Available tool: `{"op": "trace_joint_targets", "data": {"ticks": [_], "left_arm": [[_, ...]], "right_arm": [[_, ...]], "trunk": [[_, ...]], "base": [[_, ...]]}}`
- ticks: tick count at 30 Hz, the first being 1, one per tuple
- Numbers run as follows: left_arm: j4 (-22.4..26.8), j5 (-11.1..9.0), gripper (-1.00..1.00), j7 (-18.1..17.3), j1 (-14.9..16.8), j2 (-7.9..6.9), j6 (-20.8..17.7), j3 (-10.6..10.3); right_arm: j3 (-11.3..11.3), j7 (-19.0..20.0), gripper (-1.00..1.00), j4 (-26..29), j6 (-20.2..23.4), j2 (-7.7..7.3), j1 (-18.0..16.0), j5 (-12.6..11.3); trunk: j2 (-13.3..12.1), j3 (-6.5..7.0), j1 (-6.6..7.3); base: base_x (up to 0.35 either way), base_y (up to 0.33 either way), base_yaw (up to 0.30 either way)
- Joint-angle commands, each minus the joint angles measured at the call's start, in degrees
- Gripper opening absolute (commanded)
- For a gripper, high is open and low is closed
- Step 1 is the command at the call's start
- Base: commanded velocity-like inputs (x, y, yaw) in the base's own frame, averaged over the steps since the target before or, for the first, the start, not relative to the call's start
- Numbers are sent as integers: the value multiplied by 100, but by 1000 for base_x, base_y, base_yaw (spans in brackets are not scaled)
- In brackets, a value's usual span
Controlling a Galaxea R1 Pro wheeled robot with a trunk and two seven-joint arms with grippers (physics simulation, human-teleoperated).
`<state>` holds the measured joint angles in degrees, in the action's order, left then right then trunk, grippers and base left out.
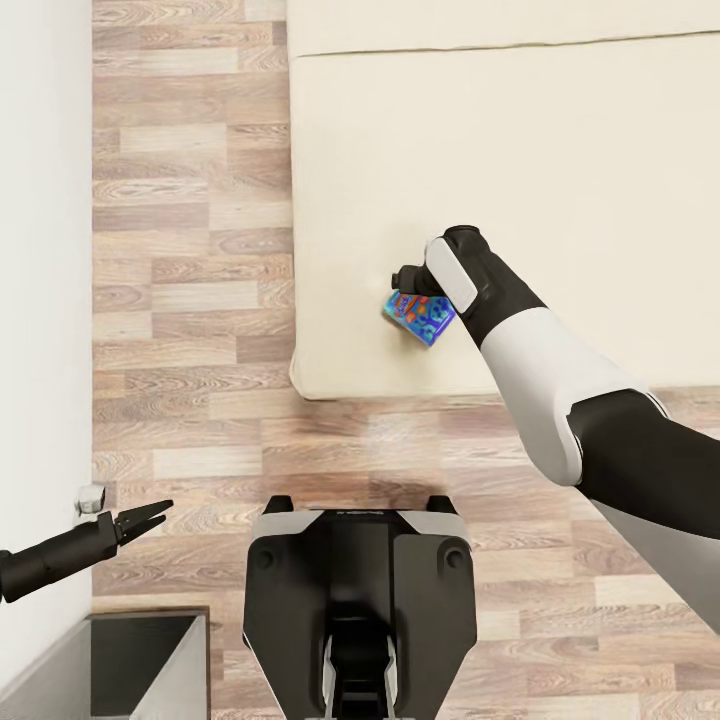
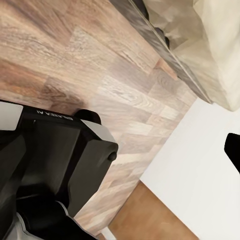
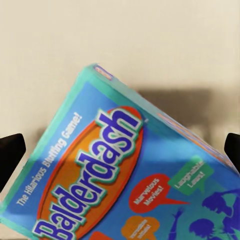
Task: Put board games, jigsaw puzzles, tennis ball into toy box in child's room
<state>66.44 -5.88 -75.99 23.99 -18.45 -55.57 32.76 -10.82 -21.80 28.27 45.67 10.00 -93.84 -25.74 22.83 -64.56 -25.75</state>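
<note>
**Right arm over the game on the bed**

Here the right gripper [image 1: 412, 280] hangs directly above the board game [image 1: 419, 317], a blue box lying flat near the front edge of the bed [image 1: 560, 150]. In the right wrist view the box [image 3: 125, 175] sits between the two dark fingertips [image 3: 10, 152], which stand apart on either side of it, not yet touching, so far as I can tell. Its long axis runs slantwise across the gap between the fingers, so a wrist turn may be needed before closing. The left gripper [image 1: 140, 520], fingers slightly apart and empty, hovers over the floor [image 1: 190, 300], well apart from the box; the right arm is plainly the nearer one.
</note>
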Motion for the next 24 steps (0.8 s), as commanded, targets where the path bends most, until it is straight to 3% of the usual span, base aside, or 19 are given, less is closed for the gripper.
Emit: {"op": "trace_joint_targets", "data": {"ticks": [1,24], "left_arm": [[1,-10,100,-12,1,-1,-50,2],[1,-10,100,-12,1,-1,-50,-5]], "right_arm": [[-17,-52,100,3,11,0,-3,-54],[-17,-51,100,3,12,0,-3,-54]], "trunk": [[9,-6,-3],[9,-6,-3]], "base": [[-36,0,0],[-116,-55,0]]}}
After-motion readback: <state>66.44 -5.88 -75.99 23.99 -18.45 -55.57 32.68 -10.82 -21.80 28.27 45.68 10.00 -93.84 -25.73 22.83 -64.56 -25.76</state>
